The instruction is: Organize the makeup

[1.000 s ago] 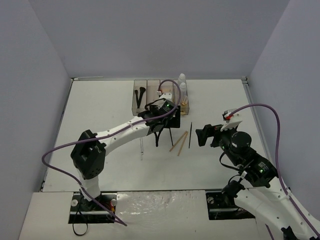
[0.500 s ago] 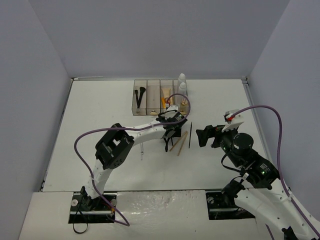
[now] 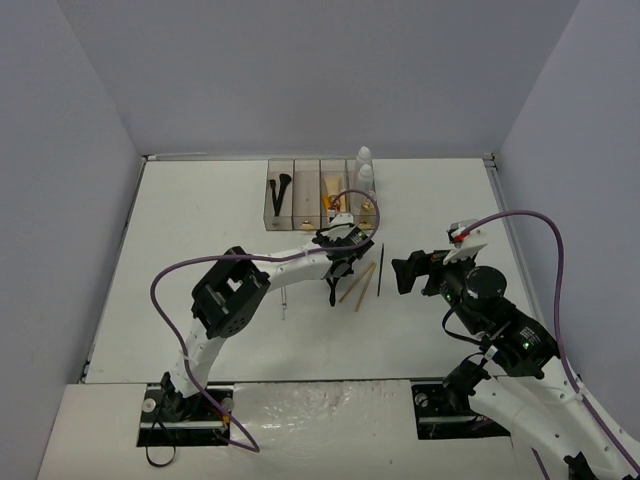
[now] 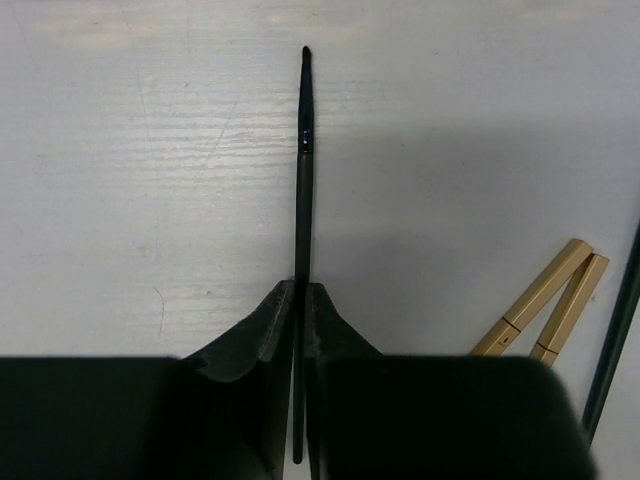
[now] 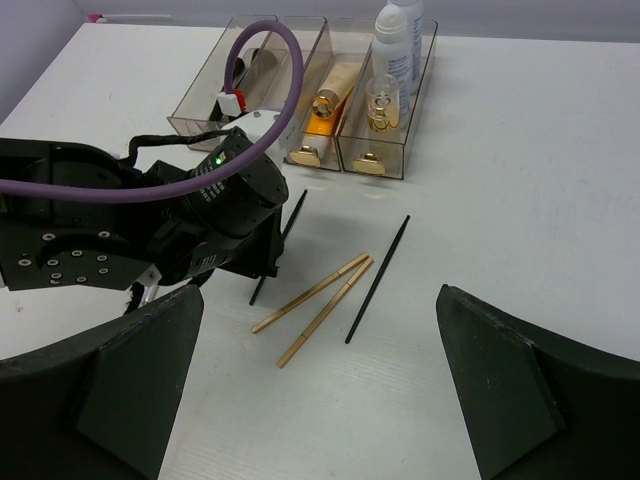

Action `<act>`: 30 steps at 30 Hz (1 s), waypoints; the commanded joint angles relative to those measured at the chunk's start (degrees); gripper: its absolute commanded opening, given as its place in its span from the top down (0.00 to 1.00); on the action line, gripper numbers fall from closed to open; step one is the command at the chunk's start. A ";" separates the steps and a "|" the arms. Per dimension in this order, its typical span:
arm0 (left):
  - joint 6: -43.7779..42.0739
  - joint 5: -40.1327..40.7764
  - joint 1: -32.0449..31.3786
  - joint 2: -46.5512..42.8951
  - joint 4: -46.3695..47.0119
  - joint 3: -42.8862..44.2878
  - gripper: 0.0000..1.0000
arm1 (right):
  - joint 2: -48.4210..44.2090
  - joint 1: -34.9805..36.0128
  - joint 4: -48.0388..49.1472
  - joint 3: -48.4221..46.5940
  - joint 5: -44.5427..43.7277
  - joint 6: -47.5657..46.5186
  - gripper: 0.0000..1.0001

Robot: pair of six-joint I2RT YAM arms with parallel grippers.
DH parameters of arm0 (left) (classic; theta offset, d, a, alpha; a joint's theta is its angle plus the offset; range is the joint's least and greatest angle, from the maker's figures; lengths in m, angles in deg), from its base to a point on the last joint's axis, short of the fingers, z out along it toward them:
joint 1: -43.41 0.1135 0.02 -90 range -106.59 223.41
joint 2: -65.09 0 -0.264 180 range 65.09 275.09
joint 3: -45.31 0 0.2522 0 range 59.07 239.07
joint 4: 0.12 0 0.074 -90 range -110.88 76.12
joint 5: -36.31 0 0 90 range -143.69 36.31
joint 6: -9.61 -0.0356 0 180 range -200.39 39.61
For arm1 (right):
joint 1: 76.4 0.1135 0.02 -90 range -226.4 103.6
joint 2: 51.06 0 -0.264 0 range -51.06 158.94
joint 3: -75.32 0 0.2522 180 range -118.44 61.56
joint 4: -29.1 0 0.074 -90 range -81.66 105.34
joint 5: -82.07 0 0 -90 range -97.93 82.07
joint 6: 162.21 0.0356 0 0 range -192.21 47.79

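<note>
Top view: the left gripper (image 3: 334, 280) is just in front of the clear box (image 3: 307, 195), with the right gripper (image 3: 405, 272) near it. Left wrist view: the jaws are closed on a thin black pencil (image 4: 303, 180) — two tan sticks (image 4: 545, 315) lie beside it. Right wrist view: the jaws stand wide apart — a second black pencil (image 5: 378, 278) lies by the sticks.

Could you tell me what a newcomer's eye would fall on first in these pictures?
The left gripper, shut on a thin black pencil at mid-table, stands out first. Just right of it lie two tan sticks and a second black pencil, in front of the open right gripper. Behind them stands the clear box holding tubes and bottles.
</note>
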 commanded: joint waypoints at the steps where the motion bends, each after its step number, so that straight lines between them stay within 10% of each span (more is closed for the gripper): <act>1: -1.99 0.62 -0.12 -5.26 -2.06 -5.73 1.00 | 0.40 0.75 2.80 0.24 -1.81 0.39 0.00; 14: -18.39 -3.78 10.04 -22.84 -5.15 -1.91 1.00 | 0.86 0.86 2.81 -0.02 -1.75 0.41 0.00; 30: -33.34 -21.08 30.57 1.93 -7.83 34.55 1.00 | 2.35 0.87 2.80 -0.21 -2.64 0.24 0.00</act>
